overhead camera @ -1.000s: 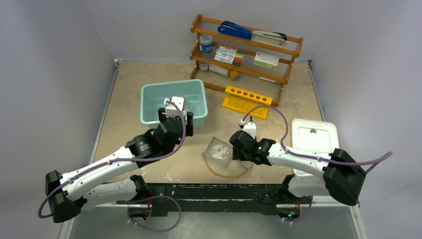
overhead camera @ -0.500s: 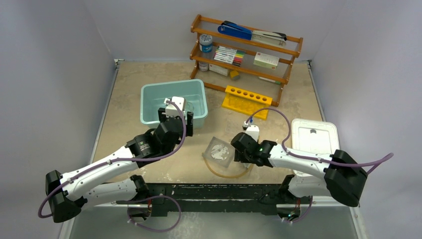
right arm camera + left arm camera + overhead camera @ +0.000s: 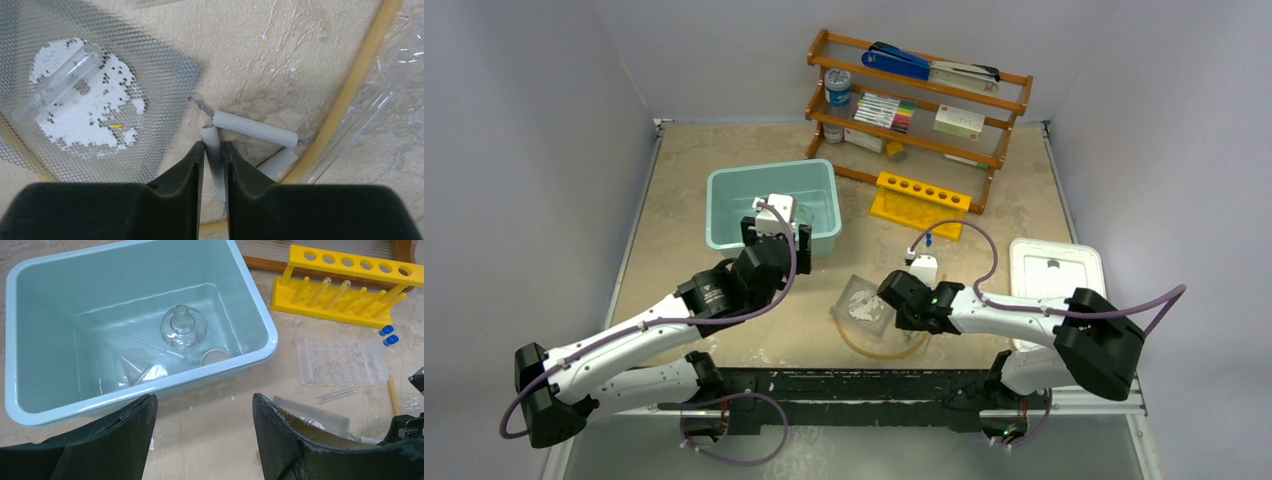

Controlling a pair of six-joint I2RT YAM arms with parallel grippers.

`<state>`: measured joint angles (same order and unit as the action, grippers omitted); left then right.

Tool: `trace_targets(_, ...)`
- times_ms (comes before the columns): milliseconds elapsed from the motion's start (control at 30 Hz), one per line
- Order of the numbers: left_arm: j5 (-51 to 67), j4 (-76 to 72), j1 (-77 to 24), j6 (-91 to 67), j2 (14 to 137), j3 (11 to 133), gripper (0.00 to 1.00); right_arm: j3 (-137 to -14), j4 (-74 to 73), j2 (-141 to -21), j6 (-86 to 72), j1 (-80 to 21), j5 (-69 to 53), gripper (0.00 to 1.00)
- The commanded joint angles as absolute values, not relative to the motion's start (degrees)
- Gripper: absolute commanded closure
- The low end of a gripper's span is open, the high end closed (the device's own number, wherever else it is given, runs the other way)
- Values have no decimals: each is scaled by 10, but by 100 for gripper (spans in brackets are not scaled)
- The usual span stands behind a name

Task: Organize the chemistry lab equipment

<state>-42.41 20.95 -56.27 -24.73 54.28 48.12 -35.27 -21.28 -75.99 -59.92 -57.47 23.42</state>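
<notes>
the right pincer [image 3: 213, 145] is clamped on a grey ridged rod [image 3: 216, 172] lying on the desk [image 3: 280, 60], between a wire mesh square [image 3: 150, 65] and the amber tube [image 3: 360, 65]. the left pincer [image 3: 202, 405] hangs wide apart at the near rim of the teal bin [image 3: 125, 280], which has the round flask [image 3: 183, 329] inside.

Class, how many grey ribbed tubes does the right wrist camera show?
3. One grey tube sits between the right gripper's fingers; one lies crosswise just beyond them; one to their right, beside the amber hose. More may hide beneath.
</notes>
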Motion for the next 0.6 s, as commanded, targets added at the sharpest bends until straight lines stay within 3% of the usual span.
trace_targets(0,-431,205,-560,-256,526,502,31,-362,-236,-772,-628,-581,240,84)
trace_targets(167,-431,208,-560,-258,517,505,32,-400,-273,-730,-621,-581,265,96)
trace_targets(367,-434,224,-559,-261,499,519,32,-495,-293,-676,-560,-580,301,100)
trace_targets(567,-453,251,-560,-273,471,539,32,-620,-253,-712,-452,-572,330,100)
